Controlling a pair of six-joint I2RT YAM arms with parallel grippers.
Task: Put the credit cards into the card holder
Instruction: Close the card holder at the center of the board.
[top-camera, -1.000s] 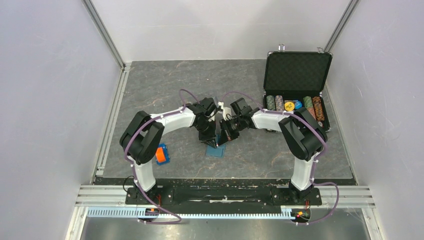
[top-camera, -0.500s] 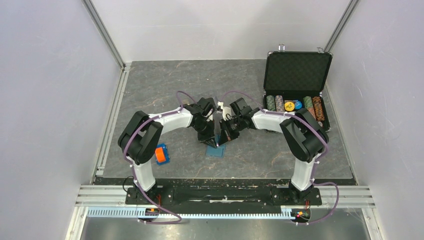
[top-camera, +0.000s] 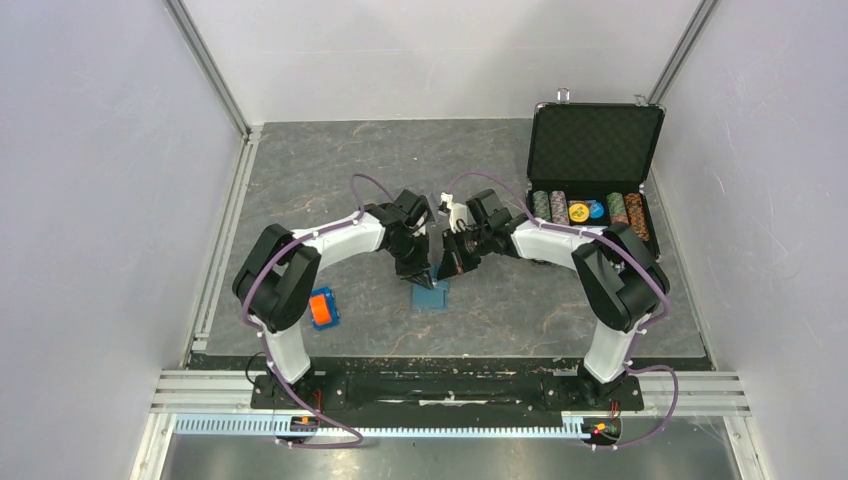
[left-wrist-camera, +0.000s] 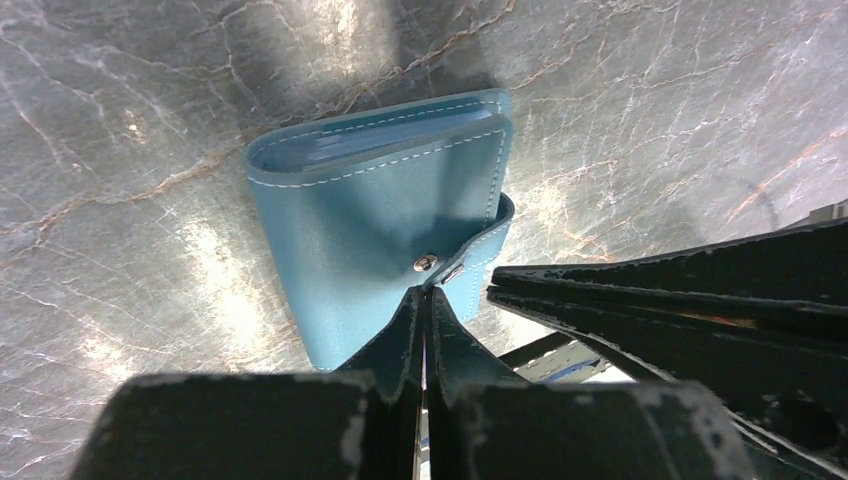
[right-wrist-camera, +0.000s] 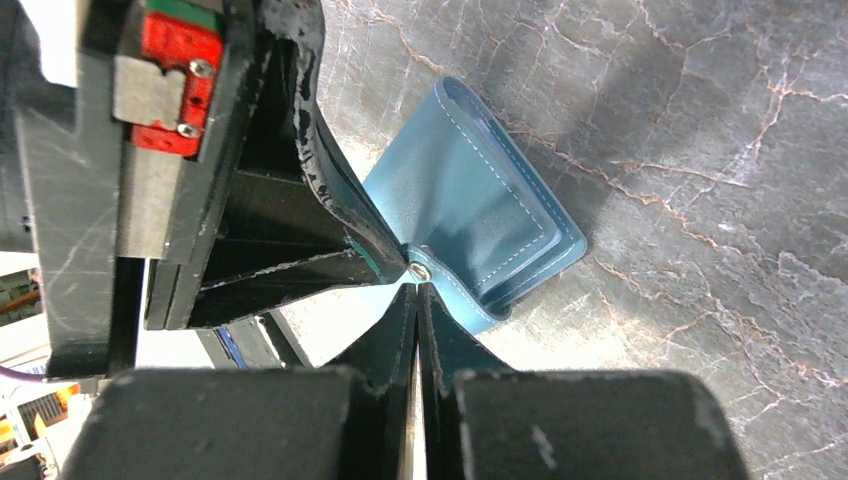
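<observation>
The teal card holder (top-camera: 430, 296) lies folded on the grey table between the two arms. It also shows in the left wrist view (left-wrist-camera: 380, 210) and the right wrist view (right-wrist-camera: 470, 200). My left gripper (top-camera: 417, 273) is shut, and its tips (left-wrist-camera: 425, 292) touch the holder at its snap (left-wrist-camera: 426, 263). My right gripper (top-camera: 446, 269) is shut too, with its tips (right-wrist-camera: 415, 290) at the same snap (right-wrist-camera: 418, 271) from the other side. The two grippers meet tip to tip there. No credit cards show in any view.
An open black chip case (top-camera: 593, 150) with rows of chips stands at the back right. An orange-and-blue block (top-camera: 321, 308) lies by the left arm's elbow. A small white part (top-camera: 455, 213) sits on the right gripper. Metal rails run along the table's left and near edges.
Both grippers have moved a little away from the bases, and the card holder has shifted slightly the same way. Both stay shut at its snap.
</observation>
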